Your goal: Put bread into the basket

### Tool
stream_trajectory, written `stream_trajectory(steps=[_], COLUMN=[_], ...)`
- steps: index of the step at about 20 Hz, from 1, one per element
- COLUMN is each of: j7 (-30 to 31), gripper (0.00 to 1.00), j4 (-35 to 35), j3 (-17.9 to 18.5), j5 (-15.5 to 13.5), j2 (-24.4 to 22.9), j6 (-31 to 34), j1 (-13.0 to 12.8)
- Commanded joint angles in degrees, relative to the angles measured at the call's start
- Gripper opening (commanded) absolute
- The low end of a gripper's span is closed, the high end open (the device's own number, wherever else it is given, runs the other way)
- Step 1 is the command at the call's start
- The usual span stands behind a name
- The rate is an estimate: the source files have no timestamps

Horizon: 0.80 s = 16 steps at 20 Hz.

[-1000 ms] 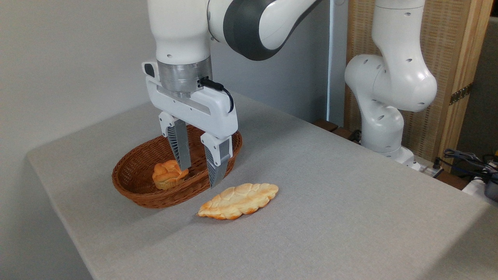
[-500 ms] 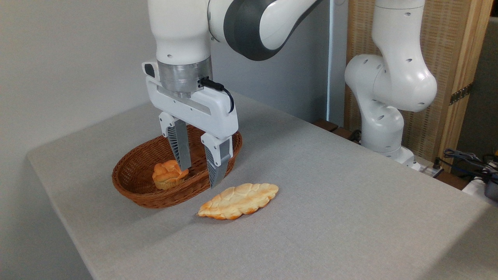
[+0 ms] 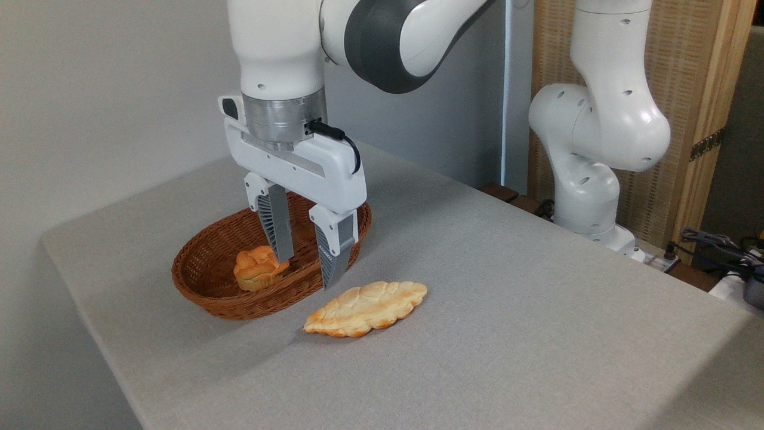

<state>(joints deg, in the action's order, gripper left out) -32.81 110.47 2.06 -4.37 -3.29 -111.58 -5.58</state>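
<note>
**Camera view: pincer empty over the basket, loaf not yet taken**

Item 1, pincer (image 3: 305,273): carried on the white arm, pointing down, its two fingers spread with a clear gap between them and nothing held. It hangs above the right half of the basket; the left fingertip appears just beside the bun, though whether it touches cannot be told from this angle.

Item 2, basket (image 3: 203,295): oval, reddish-brown wicker, on the grey bench (image 3: 507,298) toward its left end. Contents: one small round orange bun (image 3: 255,270).

Item 3, bread (image 3: 365,308): long, flat, braided loaf, pale gold with browned edges, lying flat on the bench just outside the basket's near right rim, close to it but apart.

Step in hand, as judged: reaching for the loaf; nothing of the loaf's transfer is done. The next move calls for shifting the pincer toward the camera and rightward until it stands over the middle of the loaf, descending with fingers astride its narrow width, then closing. The loaf is thin and low, so the fingertips would need to come nearly to the cloth.

Change against the earlier frames: none to speak of. The pincer has held still over the last second; bread, bun and basket lie as they did.
</note>
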Motion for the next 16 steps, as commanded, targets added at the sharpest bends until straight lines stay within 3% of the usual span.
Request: stream_trajectory(steps=[1, 16], j7=[-0.77, -2.0], gripper=[1.0, 1.0], j4=[-0.52, -1.22], j3=[0.75, 1.98], j5=[0.59, 0.51], j2=[-0.49, -0.49], j6=[1.19, 1.28], j1=[-0.49, -0.49])
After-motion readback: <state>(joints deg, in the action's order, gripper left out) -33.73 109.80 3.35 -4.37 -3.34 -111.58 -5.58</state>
